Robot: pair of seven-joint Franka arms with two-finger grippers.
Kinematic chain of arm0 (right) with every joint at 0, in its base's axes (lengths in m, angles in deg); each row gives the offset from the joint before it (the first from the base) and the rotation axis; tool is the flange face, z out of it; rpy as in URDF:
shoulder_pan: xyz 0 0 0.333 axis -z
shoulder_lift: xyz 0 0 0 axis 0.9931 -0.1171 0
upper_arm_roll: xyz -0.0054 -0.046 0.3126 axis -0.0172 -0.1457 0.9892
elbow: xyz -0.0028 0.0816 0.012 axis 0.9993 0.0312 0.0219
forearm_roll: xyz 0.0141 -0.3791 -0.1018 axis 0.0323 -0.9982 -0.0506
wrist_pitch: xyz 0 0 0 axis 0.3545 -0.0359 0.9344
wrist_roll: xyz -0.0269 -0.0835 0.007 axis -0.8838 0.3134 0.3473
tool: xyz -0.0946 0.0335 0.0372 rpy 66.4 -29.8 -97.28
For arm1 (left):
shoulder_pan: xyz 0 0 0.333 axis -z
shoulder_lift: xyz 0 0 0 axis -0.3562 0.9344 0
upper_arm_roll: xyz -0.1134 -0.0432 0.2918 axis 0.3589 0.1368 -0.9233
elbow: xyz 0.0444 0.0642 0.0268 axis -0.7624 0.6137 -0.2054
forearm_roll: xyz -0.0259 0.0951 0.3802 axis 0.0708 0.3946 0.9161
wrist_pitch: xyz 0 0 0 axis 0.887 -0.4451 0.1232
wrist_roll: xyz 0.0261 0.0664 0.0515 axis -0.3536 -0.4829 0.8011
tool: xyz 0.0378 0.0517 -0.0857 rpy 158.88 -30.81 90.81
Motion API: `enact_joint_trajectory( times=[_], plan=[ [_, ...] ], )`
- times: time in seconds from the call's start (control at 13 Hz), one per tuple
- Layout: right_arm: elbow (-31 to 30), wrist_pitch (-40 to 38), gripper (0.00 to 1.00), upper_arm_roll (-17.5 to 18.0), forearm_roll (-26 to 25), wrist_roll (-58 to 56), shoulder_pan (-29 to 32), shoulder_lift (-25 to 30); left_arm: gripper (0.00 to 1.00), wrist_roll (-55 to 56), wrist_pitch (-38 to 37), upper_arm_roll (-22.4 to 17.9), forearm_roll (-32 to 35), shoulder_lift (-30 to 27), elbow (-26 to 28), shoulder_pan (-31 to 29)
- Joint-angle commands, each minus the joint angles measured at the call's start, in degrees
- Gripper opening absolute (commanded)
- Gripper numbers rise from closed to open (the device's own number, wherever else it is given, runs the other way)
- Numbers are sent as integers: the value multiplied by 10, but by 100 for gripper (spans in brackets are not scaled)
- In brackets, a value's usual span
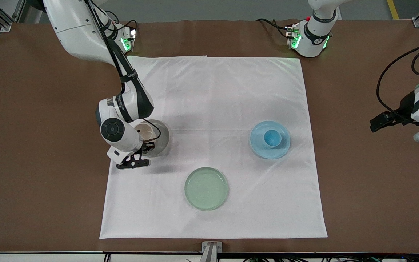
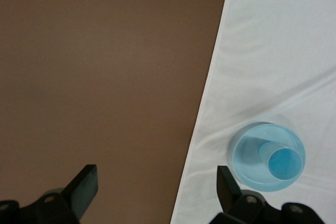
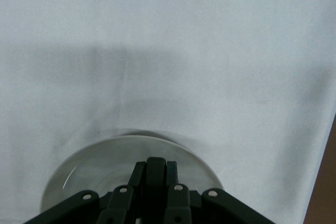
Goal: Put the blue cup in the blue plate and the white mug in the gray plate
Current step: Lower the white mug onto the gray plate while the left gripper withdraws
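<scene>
The white mug [image 1: 144, 131] stands in the gray plate [image 1: 162, 140] toward the right arm's end of the cloth. My right gripper [image 1: 148, 147] is low over the plate, its fingers [image 3: 137, 178] pressed together on the mug's dark handle. The plate's rim [image 3: 94, 163] shows in the right wrist view, but the mug body is hidden there. The blue cup [image 1: 272, 138] stands upright in the blue plate [image 1: 281, 150]; the left wrist view shows the cup [image 2: 283, 162] and the plate [image 2: 245, 156]. My left gripper [image 1: 376, 125] waits open and empty over bare brown table [image 2: 155, 182].
A pale green plate [image 1: 206, 188] lies empty on the white cloth [image 1: 213, 91], nearer to the front camera than the other two plates. Brown table [image 1: 358, 182] surrounds the cloth. Black cables hang by the left arm.
</scene>
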Motion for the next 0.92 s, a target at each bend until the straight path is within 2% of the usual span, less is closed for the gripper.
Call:
enact_joint_trajectory(
  times=[0.0,0.23,0.62,0.69,0.77,0.85],
  plan=[
    [2,-1,4,3,15,9,-3,-3,100,-1,-36,2,-1,-1,-44,-2],
    [3,-1,4,3,22,8,-4,-9,100,-2,-78,6,-1,-1,-78,-1],
    [3,7,7,3,22,9,-14,-16,100,-20,-118,5,-7,-25,-82,6],
    [2,6,10,3,22,9,-15,-15,100,-39,-118,-16,-18,-41,-79,26],
    [2,4,16,3,22,9,-15,-15,100,-59,-123,-64,-23,-47,-75,67],
    [2,1,36,3,22,9,-14,-14,100,-79,-152,-124,-36,-58,-72,116]
  ],
)
